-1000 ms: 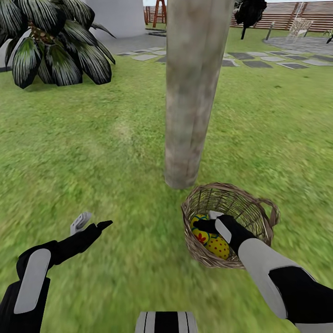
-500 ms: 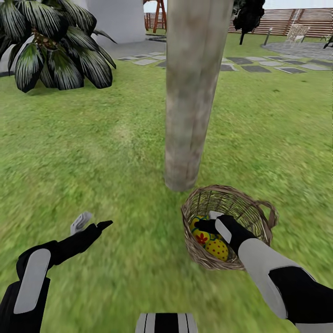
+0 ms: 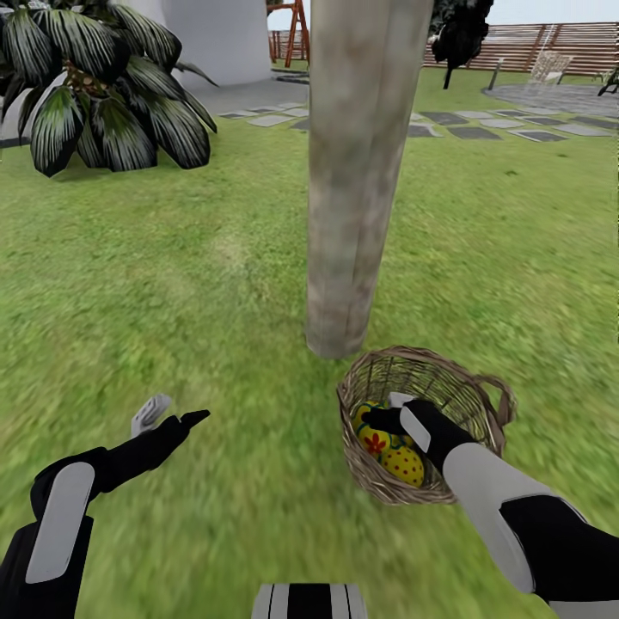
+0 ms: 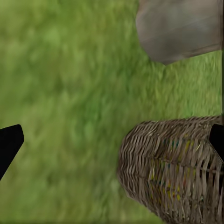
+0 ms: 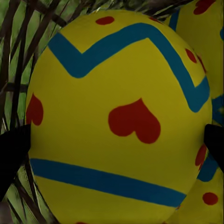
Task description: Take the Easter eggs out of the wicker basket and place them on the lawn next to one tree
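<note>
Left gripper (image 3: 172,414): I hold it low over bare grass at my left, well apart from the basket. Its jaws are spread and hold nothing. I judge it parked so the right arm has free room.
Right gripper (image 3: 389,411): I have it reaching down inside the basket among the eggs. In the right wrist view, 1 dark fingertip (image 5: 13,150) stands at each side of 1 egg. I cannot tell whether the fingertips already press on the shell.
Eggs (image 3: 389,449): they lie in the basket, bunched against the near-left wall. I make out at least 2 in the head view; the arm may hide a 3rd. None lies on the grass.
Basket (image 3: 481,389): it stands on the lawn (image 3: 172,284), upright, just beside the foot of the trunk. I judge it was set there to keep each carry to the tree short.
Tree trunk (image 3: 357,172): thick, grey-brown, upright, directly behind the basket.
Palm (image 3: 103,94): well apart, at far left.
Fence (image 3: 550,43): along the far edge of the garden, beyond paving stones.
Right wrist view adds: the targeted egg (image 5: 119,121) close up, with blue zigzag bands and red hearts, and a 2nd egg touching it.
Left wrist view adds: the outer weave of the basket (image 4: 172,168), with yellow showing through the gaps, and the trunk base (image 4: 179,28) near it.
</note>
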Controlling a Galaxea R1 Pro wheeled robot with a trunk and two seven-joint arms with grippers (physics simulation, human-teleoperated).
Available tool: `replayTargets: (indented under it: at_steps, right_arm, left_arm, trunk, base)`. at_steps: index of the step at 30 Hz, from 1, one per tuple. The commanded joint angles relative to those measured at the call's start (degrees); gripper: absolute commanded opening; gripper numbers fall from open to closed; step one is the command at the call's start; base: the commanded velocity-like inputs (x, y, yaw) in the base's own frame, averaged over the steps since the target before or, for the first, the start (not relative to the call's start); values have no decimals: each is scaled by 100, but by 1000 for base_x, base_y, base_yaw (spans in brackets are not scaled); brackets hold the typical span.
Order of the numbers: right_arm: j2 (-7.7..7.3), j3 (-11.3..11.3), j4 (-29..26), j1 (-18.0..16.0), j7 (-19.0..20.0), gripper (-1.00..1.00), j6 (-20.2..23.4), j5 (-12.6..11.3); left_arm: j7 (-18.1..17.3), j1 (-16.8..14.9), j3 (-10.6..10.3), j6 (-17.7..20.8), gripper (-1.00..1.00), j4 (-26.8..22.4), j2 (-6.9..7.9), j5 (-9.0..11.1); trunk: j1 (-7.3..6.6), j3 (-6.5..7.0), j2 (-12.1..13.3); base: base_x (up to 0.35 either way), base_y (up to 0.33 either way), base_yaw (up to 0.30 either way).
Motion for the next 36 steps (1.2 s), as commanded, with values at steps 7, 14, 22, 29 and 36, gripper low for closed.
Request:
replayTargets:
  at_steps: [7,14,22,29,36]
  right_arm:
    - [-5,22,-23,-5,-4,-100,31,-8]
    - [-39,22,-35,-4,-4,-100,31,-7]
    - [-77,19,-225,-4,-4,-100,65,-30]
    - [-482,17,-1536,60,-13,-100,701,-49]
    - [-670,-4,-3902,668,-70,-100,1605,-41]
  left_arm:
    - [73,-3,2,8,100,5,-2,53]
    - [64,-3,-40,30,100,30,-7,57]
    - [71,-3,-41,32,100,93,-1,61]
    - [72,-3,-41,25,100,152,8,73]
    - [72,-3,-35,-7,100,223,9,55]
  trunk:
    - [-19,152,8]
    - [-37,307,17]
    - [-57,484,28]
    - [-75,639,37]
    - [-88,750,44]
  base:
    - [0,0,0]
    - [-37,0,0]
    - [-257,0,0]
    - [-309,0,0]
    - [-167,0,0]
